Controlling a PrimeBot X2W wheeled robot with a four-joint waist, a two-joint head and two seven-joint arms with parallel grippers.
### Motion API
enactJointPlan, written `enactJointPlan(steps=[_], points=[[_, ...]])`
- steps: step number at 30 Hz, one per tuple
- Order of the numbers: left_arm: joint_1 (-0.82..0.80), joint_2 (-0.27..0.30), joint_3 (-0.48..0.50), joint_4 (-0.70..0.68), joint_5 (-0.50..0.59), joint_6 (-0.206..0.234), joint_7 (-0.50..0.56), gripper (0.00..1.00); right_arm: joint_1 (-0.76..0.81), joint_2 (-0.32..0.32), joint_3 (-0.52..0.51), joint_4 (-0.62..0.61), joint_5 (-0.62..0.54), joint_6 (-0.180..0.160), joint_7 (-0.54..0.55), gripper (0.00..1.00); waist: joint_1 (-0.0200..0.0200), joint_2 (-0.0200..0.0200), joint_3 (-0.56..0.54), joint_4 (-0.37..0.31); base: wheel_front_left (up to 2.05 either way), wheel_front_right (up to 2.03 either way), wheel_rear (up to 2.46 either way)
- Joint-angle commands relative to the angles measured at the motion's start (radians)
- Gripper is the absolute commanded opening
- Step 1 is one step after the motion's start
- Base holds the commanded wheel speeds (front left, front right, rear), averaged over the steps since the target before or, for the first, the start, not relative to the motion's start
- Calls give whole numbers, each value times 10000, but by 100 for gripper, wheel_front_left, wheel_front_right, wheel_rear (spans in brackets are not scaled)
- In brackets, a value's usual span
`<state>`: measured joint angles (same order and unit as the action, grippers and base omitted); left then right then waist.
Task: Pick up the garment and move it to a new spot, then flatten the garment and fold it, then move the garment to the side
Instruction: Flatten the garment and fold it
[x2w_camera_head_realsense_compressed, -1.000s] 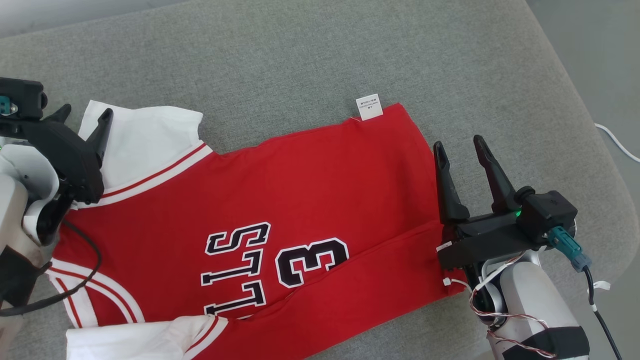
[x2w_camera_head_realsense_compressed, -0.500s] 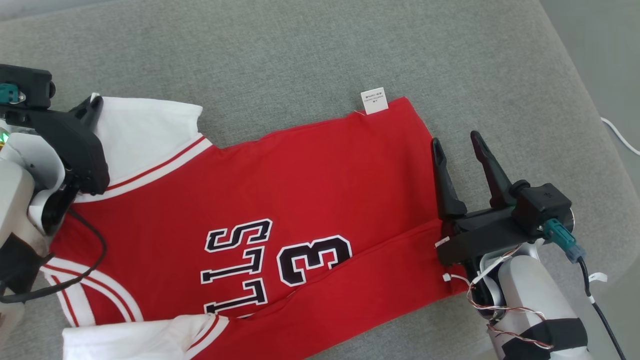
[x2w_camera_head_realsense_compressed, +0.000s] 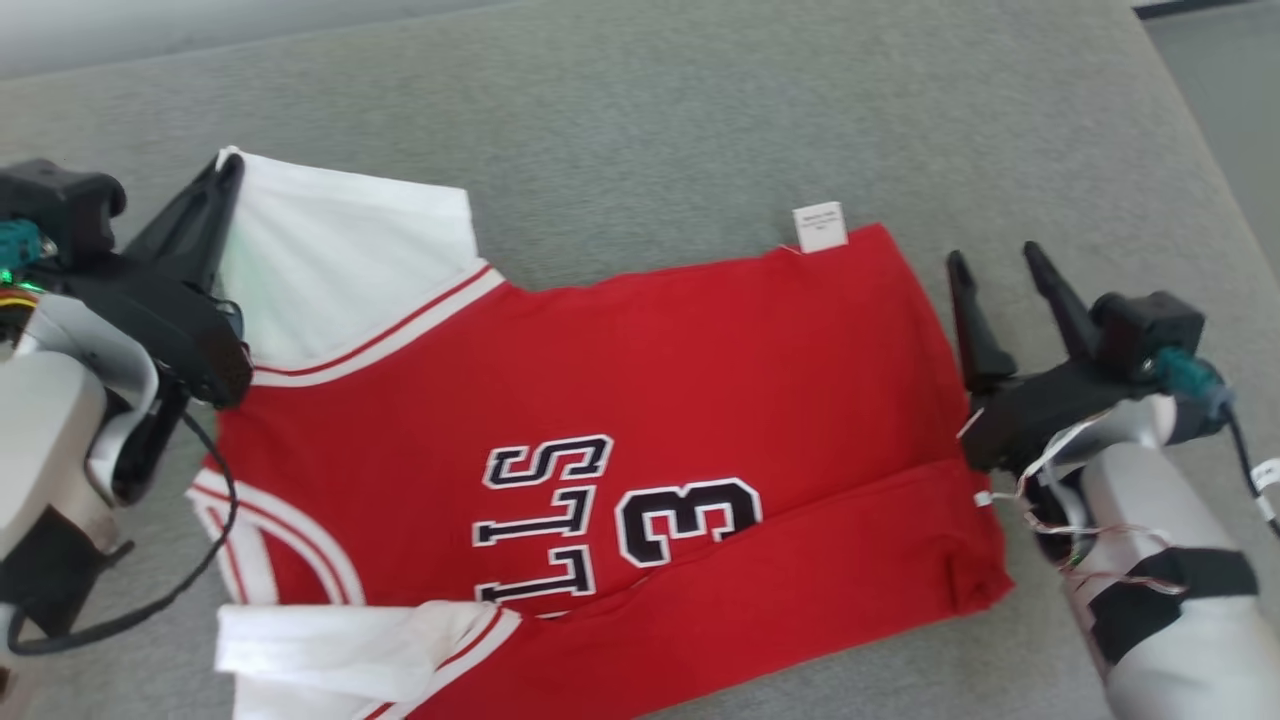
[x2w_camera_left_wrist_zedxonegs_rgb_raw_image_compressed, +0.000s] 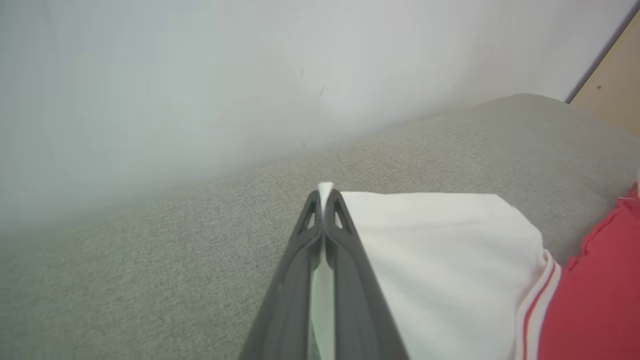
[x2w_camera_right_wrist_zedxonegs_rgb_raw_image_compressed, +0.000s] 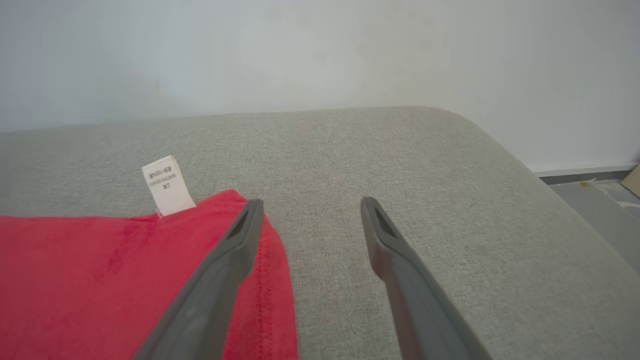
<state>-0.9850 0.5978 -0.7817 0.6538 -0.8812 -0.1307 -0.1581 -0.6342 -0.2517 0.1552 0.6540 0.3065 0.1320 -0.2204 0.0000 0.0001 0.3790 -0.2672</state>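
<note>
Grey fabric cushion (x2w_camera_head_realsense_compressed: 650, 120): wide seat surface, fine woven texture, rounded corner at far end.
Pale wall (x2w_camera_right_wrist_zedxonegs_rgb_raw_image_compressed: 320, 50): plain, directly behind cushion.
White skirting strip (x2w_camera_right_wrist_zedxonegs_rgb_raw_image_compressed: 580, 168): along foot of wall.
Grey floor (x2w_camera_right_wrist_zedxonegs_rgb_raw_image_compressed: 595, 200): beyond cushion corner.
Tan wooden panel (x2w_camera_left_wrist_zedxonegs_rgb_raw_image_compressed: 612, 100): top right corner of left wrist view, 1 small dark dot on it.

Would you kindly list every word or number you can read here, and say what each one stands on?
"LLS": black letters edged white, on the red jersey; the rest lies under a fold.
"3": on the same jersey, beside the letters.
White tag at the jersey's edge: print too small to read.
</note>
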Motion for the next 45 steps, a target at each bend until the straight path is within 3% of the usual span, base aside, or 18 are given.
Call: enactJointPlan(steps=[1, 7, 21, 22, 23, 24, 36, 39, 45], points=[[141, 42, 13, -81, -45, 78, -74, 0, -114, -56, 48, 84, 79, -18, 50, 100, 0, -1, -133, 336, 0, 0, 0], [457, 165, 33, -957, 15, 424, -251, 0, -691, -404, 532, 1007, 515, -18, 440, 100, 0, -1, -174, 814, 0, 0, 0], [802, 361, -4, -2444, -50, 959, -33, 0, -1659, -349, 1330, 2871, 1359, -18, 794, 98, 0, -1, 175, 1185, 0, 0, 0], [798, 359, -12, -2493, -42, 996, -20, 0, -1741, -325, 1388, 3002, 1433, -18, 824, 62, 0, -1, 193, 1194, 0, 0, 0], [791, 365, -15, -2525, -40, 1020, -10, 0, -1793, -311, 1469, 3111, 1489, -18, 882, 35, 0, -1, 205, 1201, 0, 0, 0], [781, 372, -19, -2549, -41, 1028, 6, 0, -1837, -317, 1533, 3207, 1554, -18, 854, 0, 0, -1, 213, 1207, 0, 0, 0], [839, 336, 264, -2324, -205, 1115, -442, 0, -2392, -516, 1850, 3533, 1777, -18, -230, 0, 0, -1, -64, 1117, 0, 0, 0], [1008, 258, 210, -2278, -187, 1032, -553, 0, -2138, -459, 1966, 3446, 1744, -18, -370, 0, 0, -1, -245, 1125, 0, 0, 0], [2089, 249, 242, -2916, -244, 1280, -882, 0, -1372, -581, 1878, 2812, 1675, -18, -453, 0, 0, -1, -733, 1126, 0, 0, 0]])
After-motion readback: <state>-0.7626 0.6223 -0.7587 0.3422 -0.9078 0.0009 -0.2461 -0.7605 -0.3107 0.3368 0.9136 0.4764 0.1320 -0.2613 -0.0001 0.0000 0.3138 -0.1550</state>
